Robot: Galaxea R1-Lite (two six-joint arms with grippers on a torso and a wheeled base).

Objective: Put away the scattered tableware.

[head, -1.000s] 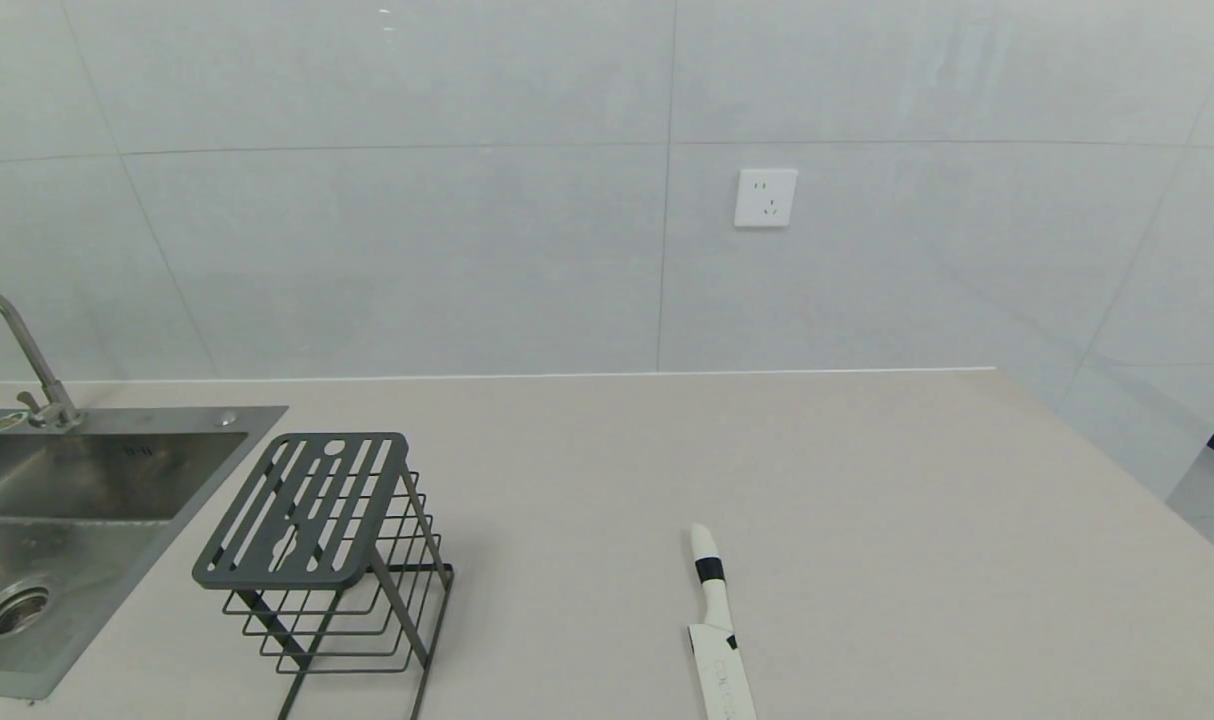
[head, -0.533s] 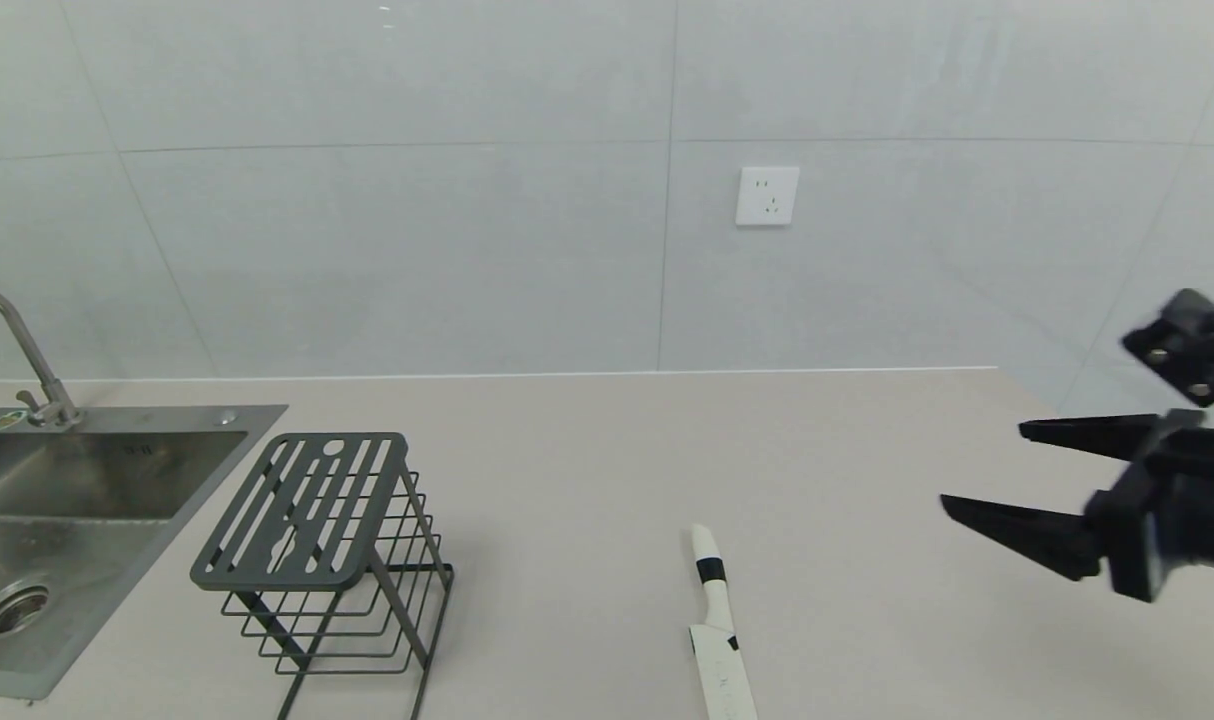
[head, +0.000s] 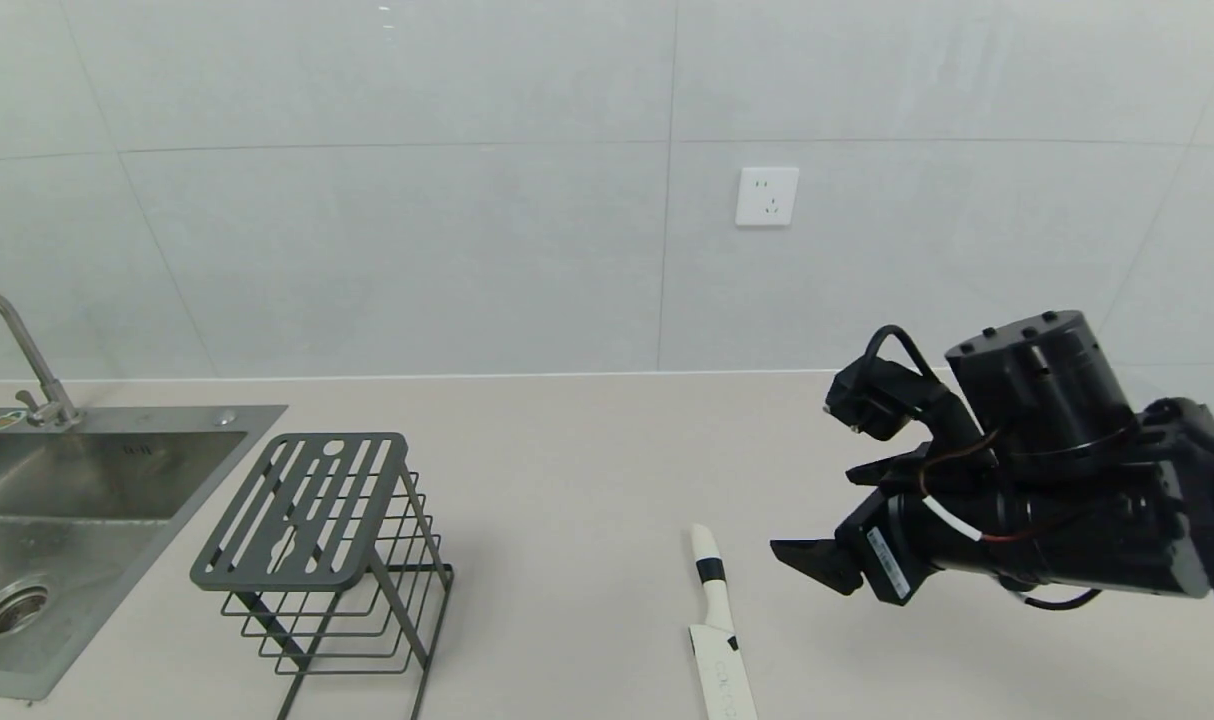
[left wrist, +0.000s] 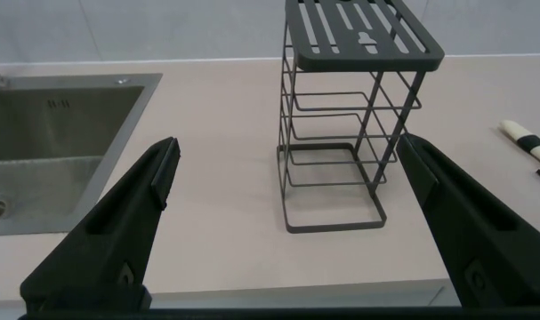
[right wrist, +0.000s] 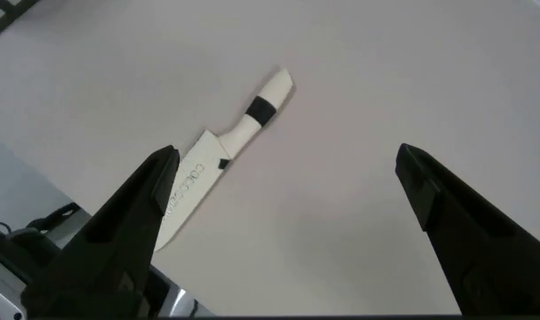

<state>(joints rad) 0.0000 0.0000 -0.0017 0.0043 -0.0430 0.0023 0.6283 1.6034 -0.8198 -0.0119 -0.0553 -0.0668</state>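
A white knife [head: 715, 620] with a black band on its handle lies flat on the beige counter, blade toward the front edge. My right gripper [head: 812, 512] hovers open just to the right of the handle, above the counter and holding nothing. In the right wrist view the knife [right wrist: 225, 151] lies below the open right gripper [right wrist: 286, 158], nearer one finger. A dark wire rack [head: 317, 540] with a slotted top stands left of the knife. The left wrist view has the rack [left wrist: 354, 116] ahead of my open, empty left gripper [left wrist: 289, 147].
A steel sink [head: 117, 455] with a faucet [head: 22, 350] occupies the counter's left end. A wall socket [head: 767, 196] sits on the tiled wall behind. The counter ends at an edge on the right. Bare counter lies between rack and knife.
My right arm has come into the head view from the right and moved left toward the knife's handle, fingers opening wider. Knife and rack have not moved.
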